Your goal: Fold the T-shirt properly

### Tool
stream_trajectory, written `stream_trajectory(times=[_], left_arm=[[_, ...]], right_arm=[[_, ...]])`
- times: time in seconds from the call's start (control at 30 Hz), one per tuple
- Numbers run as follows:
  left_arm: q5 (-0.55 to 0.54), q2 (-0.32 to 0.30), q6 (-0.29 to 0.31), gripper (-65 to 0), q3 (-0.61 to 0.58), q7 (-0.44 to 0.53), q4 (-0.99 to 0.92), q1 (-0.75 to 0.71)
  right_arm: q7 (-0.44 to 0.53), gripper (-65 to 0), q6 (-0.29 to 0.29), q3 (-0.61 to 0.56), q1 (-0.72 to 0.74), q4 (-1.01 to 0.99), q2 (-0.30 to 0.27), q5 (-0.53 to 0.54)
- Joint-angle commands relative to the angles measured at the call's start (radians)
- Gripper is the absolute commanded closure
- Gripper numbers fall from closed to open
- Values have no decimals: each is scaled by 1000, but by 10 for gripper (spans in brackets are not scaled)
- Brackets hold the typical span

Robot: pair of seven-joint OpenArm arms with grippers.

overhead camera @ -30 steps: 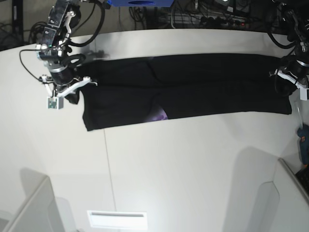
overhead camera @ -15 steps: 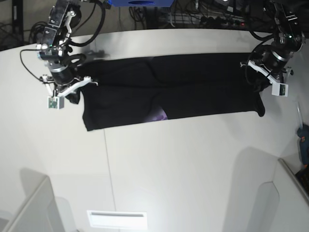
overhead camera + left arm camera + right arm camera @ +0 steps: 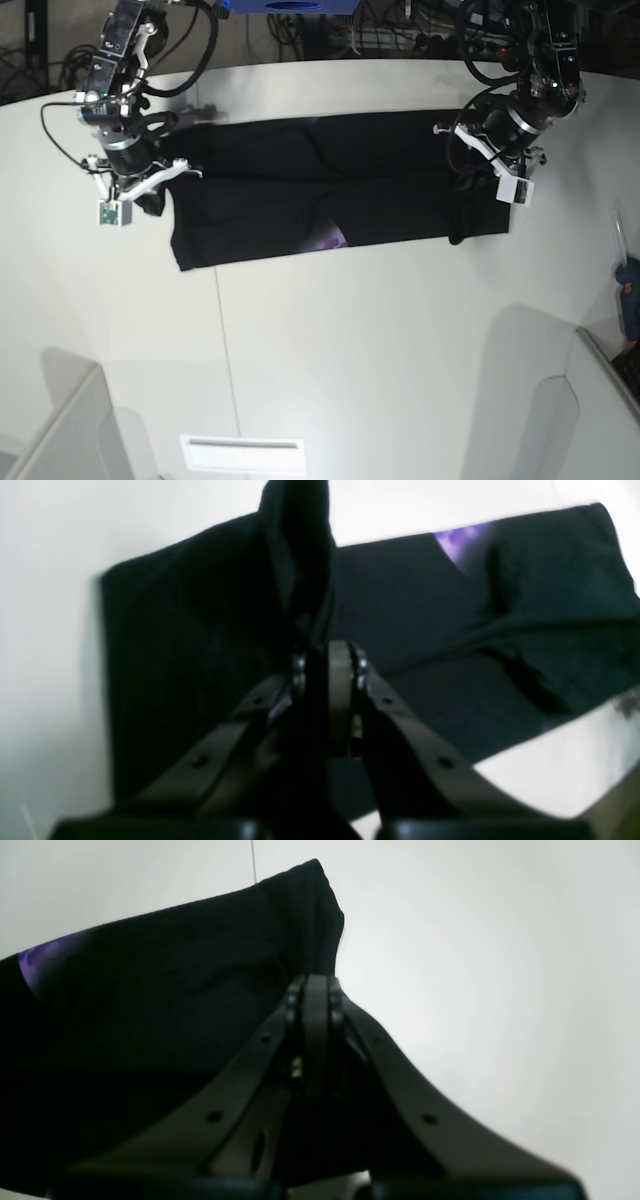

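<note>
Lying as a long band across the white counter (image 3: 330, 340), the T-shirt (image 3: 330, 195) looks soft and limp, likely to sag wherever unsupported. The left end effector (image 3: 480, 170) pinches its lifted end; the right end effector (image 3: 150, 185) is clenched on the opposite edge. Hemmed edges give the surest hold.

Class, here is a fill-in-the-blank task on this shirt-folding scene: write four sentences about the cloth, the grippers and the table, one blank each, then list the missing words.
1. The large black cloth T-shirt lies on a ____ table.
2. The left gripper is ____ on a pinch of the T-shirt.
3. The patch of print showing on the shirt is ____ in colour.
4. In the base view, the right gripper is at the shirt's ____ end.

Missing words: white; shut; purple; left
</note>
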State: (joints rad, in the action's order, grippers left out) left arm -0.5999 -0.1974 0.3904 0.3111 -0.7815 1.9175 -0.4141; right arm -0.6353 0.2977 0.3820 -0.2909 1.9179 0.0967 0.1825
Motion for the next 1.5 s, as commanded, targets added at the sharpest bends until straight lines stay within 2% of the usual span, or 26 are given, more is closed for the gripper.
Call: stream_trajectory(times=[0.0, 0.07, 0.2, 0.37, 0.57, 0.77, 1.47], left_arm=[[-16, -7, -17, 0, -8, 20, 13, 2], [-18, -7, -46, 0, -40, 21, 13, 10], [-18, -7, -60, 0, -100, 21, 10, 37], [-18, -1, -110, 0, -178, 21, 9, 73], [-18, 19, -110, 0, -223, 18, -13, 111], [-12, 66, -110, 0, -215, -82, -33, 159], [-12, 66, -110, 0, -223, -82, -83, 163]], right_arm=[[22, 0, -1, 4, 8, 21, -4, 10], [22, 0, -1, 4, 8, 21, -4, 10], [22, 0, -1, 4, 8, 21, -4, 10], [21, 0, -1, 5, 8, 21, -4, 10], [21, 0, -1, 5, 8, 21, -4, 10], [21, 0, -1, 7, 8, 21, -4, 10], [21, 0, -1, 7, 12, 19, -4, 10]])
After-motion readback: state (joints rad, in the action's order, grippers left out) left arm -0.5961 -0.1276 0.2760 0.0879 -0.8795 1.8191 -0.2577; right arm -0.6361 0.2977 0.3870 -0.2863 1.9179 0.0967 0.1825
